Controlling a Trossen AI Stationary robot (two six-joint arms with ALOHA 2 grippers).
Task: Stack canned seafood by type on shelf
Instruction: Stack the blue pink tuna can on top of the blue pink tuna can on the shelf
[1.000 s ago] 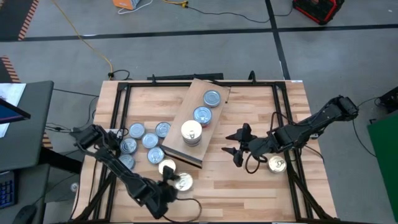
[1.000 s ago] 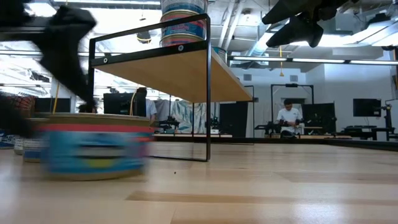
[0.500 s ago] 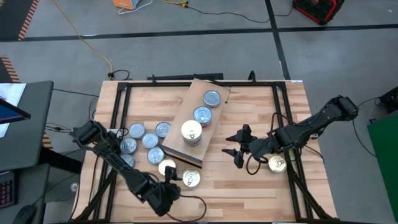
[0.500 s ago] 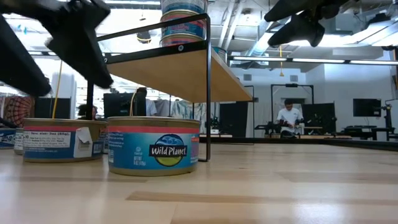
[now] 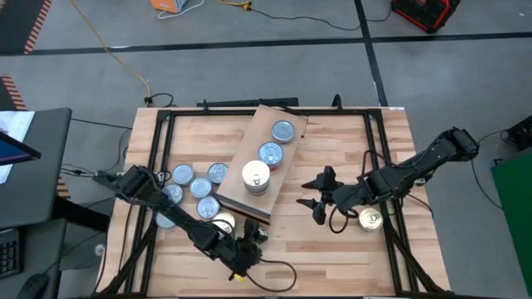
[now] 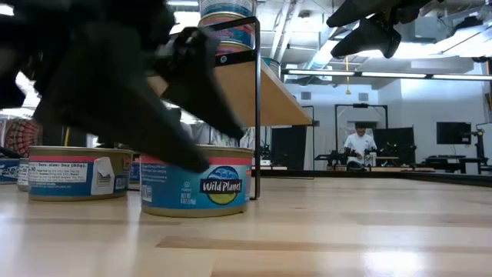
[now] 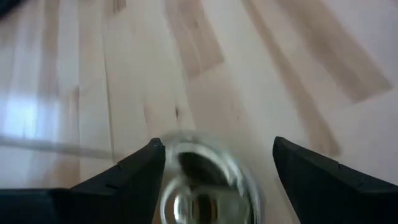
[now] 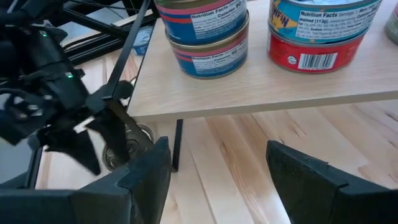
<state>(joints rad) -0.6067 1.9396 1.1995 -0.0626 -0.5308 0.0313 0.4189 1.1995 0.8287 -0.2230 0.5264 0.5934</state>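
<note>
1. Now the left jaws are down low near the front of the bench, spread wide on each side of a gold-top can. The can sits between the two fingers, not yet squeezed.
2. This looks like the grab step: the left jaws are lined up on the can but hold nothing so far. The left wrist view is blurry, so I cannot be sure the fingers touch the can.
3. The shelf is past the tips of the left jaws, close to them. It already has a white-top stack and two silver-top cans on it.
4. More silver-top cans lie in a bunch on the bench, beside the left arm.
5. The right jaws hang in the air, partly open and empty, with the shelf in front of them. One loose can lies back by that arm.
6. Next, the left jaws need to close on the can, lift it, and carry it to the stack of the same kind.
</note>
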